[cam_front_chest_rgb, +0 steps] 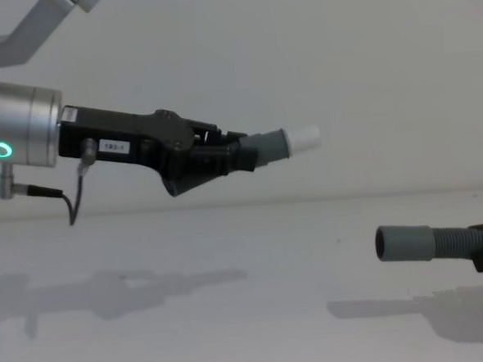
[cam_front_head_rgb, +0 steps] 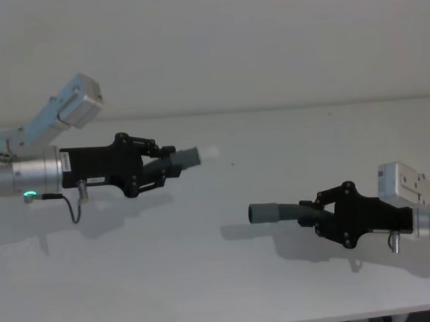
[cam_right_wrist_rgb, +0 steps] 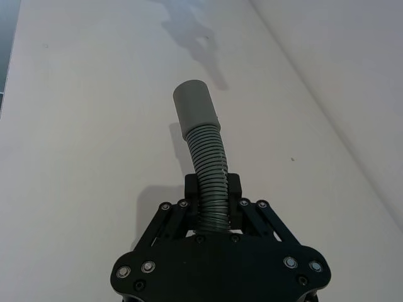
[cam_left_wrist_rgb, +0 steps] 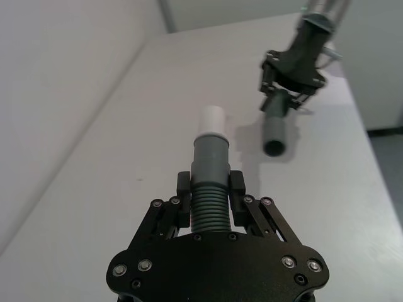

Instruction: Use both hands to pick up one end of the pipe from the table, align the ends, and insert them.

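Observation:
Both pipe pieces are held in the air above the white table (cam_front_head_rgb: 207, 284). My left gripper (cam_front_head_rgb: 162, 164) is shut on the ribbed body of one piece (cam_left_wrist_rgb: 210, 201). Its narrow grey cuff (cam_front_chest_rgb: 271, 147) and white tip (cam_front_chest_rgb: 304, 136) point right. My right gripper (cam_front_head_rgb: 317, 215) is shut on the ribbed body of the other piece (cam_right_wrist_rgb: 211, 167). Its wide smooth cuff (cam_front_head_rgb: 265, 212) points left, with the open mouth (cam_left_wrist_rgb: 274, 148) facing the left arm. The two ends are apart. The wide cuff (cam_front_chest_rgb: 405, 242) hangs lower than the white tip and to its right.
A thin black cable (cam_front_head_rgb: 71, 204) loops under the left wrist. The pale wall (cam_front_head_rgb: 266, 43) stands behind the table's far edge. Shadows of both arms fall on the table below them.

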Robot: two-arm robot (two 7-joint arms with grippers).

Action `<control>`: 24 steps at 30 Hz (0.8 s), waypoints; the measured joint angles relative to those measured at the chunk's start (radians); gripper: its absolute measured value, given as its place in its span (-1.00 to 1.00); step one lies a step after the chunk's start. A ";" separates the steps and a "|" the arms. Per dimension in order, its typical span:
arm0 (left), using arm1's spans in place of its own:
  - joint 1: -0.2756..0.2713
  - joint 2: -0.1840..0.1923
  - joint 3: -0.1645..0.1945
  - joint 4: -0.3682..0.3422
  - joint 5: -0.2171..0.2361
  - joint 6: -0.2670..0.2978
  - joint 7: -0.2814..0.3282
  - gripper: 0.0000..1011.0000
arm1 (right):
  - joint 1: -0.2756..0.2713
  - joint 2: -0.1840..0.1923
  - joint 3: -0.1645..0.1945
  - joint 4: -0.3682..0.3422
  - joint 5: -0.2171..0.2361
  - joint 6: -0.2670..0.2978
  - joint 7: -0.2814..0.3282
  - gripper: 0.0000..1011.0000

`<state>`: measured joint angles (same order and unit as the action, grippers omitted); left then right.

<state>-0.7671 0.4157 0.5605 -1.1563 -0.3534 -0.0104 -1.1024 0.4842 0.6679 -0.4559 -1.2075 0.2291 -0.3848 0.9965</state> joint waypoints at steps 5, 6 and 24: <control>-0.030 0.003 0.017 0.052 -0.023 -0.032 -0.102 -0.36 | 0.000 0.000 0.000 0.000 0.000 0.000 0.000 -0.54; -0.034 0.003 0.020 0.058 -0.026 -0.035 -0.113 -0.35 | 0.000 0.000 0.000 0.000 0.000 0.000 0.000 -0.54; -0.056 -0.003 0.053 0.119 -0.054 -0.074 -0.195 -0.36 | 0.000 0.000 0.000 0.000 0.000 0.000 0.000 -0.54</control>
<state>-0.8229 0.4123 0.6136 -1.0376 -0.4069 -0.0844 -1.2974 0.4843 0.6679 -0.4559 -1.2075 0.2291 -0.3848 0.9965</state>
